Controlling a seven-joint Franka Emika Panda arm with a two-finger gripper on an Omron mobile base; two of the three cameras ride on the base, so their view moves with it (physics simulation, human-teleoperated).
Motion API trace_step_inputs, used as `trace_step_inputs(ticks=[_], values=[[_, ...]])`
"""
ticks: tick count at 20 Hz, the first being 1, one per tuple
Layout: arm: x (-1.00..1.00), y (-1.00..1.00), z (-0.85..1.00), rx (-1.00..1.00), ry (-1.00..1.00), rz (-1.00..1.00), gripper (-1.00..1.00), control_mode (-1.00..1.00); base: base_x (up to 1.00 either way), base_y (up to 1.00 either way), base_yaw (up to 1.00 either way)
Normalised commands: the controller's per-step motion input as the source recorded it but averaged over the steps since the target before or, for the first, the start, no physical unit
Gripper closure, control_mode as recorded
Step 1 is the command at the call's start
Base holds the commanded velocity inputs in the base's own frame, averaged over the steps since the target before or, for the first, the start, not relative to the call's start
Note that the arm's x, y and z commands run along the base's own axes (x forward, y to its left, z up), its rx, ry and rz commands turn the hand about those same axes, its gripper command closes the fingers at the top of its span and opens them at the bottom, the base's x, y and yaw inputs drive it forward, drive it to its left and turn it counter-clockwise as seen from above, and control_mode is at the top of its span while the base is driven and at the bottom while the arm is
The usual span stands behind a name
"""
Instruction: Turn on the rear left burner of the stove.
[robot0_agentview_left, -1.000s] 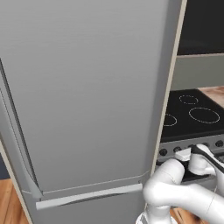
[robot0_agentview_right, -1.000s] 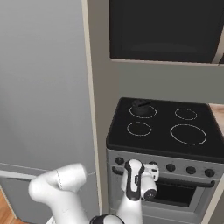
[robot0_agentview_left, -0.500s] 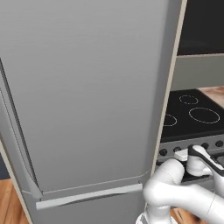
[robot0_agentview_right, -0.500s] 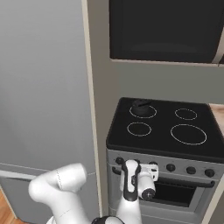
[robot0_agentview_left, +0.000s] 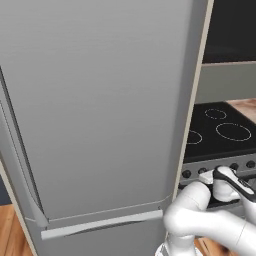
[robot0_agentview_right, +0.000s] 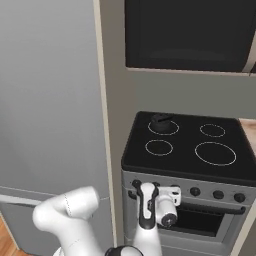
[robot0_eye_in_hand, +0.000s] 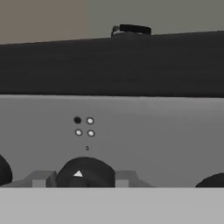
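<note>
Jaws: the two grey fingertips (robot0_eye_in_hand: 41, 179) stand either side of a black round knob (robot0_eye_in_hand: 85, 173) on the control panel, parted to about its width. Whether they press on it or merely flank it, cannot tell. The knob's white triangle pointer sits near the top of its face.

Gripper (robot0_agentview_right: 150, 189), right base view: hand level with the knob row, at the left end of the panel, pointing into it.

Just above the knob, a four-dot diagram (robot0_eye_in_hand: 84, 126): upper left dot dark, other three pale. Judgement: this marks the knob as the one for the rear left position, so the right knob looks chosen.

The stove (robot0_agentview_right: 200, 192): silver-grey front, black glass top, four white rings. The rear left burner (robot0_agentview_right: 163, 127) is the ring at the back left of the glass; a small dark object (robot0_agentview_right: 160, 120) sits on it. No glow on any ring.

Left of the stove, tall grey fridge (robot0_agentview_left: 100, 115); above, black microwave (robot0_agentview_right: 190, 35).

Progress, as judged: approach and knob selection look done. Left to do: confirm the grip, rotate the knob. Burner reads as not yet on.
</note>
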Motion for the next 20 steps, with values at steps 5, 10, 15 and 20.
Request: trace_step_inputs(ticks=[5, 10, 15, 20], values=[[0.00, 0.00, -0.43, -0.49, 0.00, 0.00, 1.00, -1.00, 0.00, 0.00, 0.00], [0.00, 0.00, -0.49, -0.61, 0.03, 0.00, 1.00, -1.00, 0.00, 0.00, 0.00], [0.00, -0.07, -0.48, -0.56, 0.09, 0.13, 1.00, -1.00, 0.00, 0.00, 0.00], [0.00, -0.23, -0.43, -0.37, 0.14, 0.34, 1.00, -1.00, 0.00, 0.00, 0.00]])
